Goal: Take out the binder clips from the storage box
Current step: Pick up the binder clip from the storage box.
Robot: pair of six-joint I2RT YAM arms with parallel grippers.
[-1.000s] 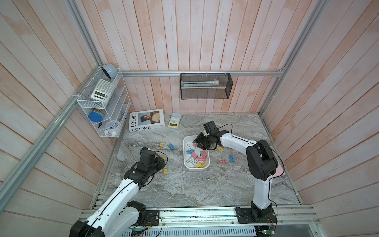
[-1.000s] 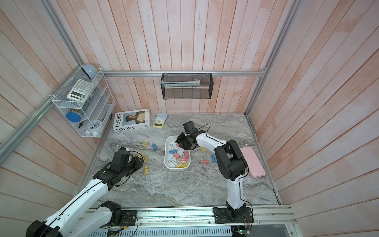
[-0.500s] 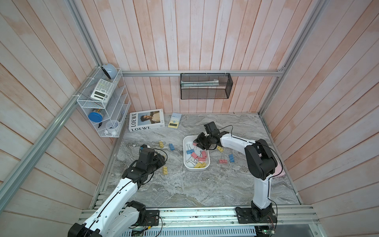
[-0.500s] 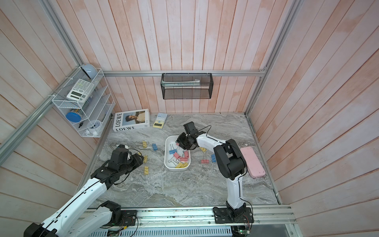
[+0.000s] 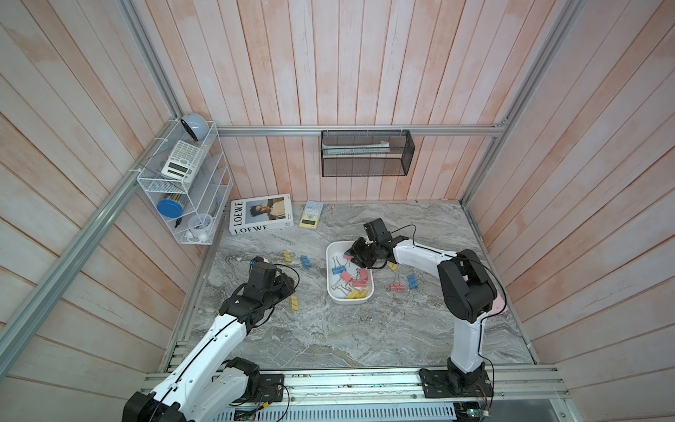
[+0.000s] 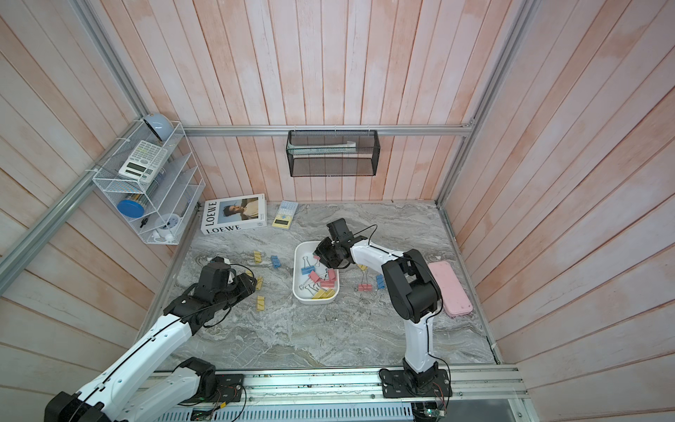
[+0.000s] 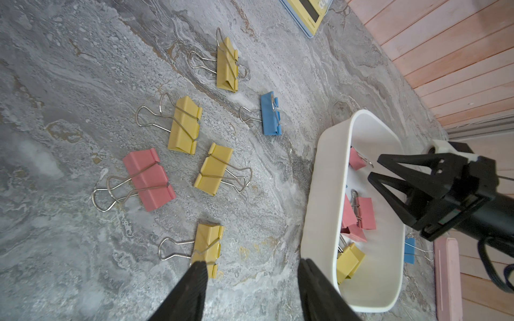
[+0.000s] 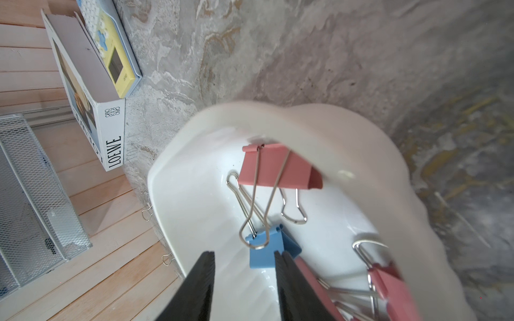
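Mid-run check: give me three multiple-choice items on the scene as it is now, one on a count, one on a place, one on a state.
1. How many yellow binder clips lie on the table on the left arm's side of the storage box?
A) one
B) four
C) seven

2. Where is the right end effector?
A) at the table's front edge
B) over the storage box
C) at the table's left edge

3. The left end effector is:
A) open and empty
B) shut on a clip
C) shut on the box's rim

Answers:
1 B, the left wrist view shows four yellow ones there.
2 B, it hangs above the box's inside.
3 A, a clear gap shows between its tips, with only table in it.
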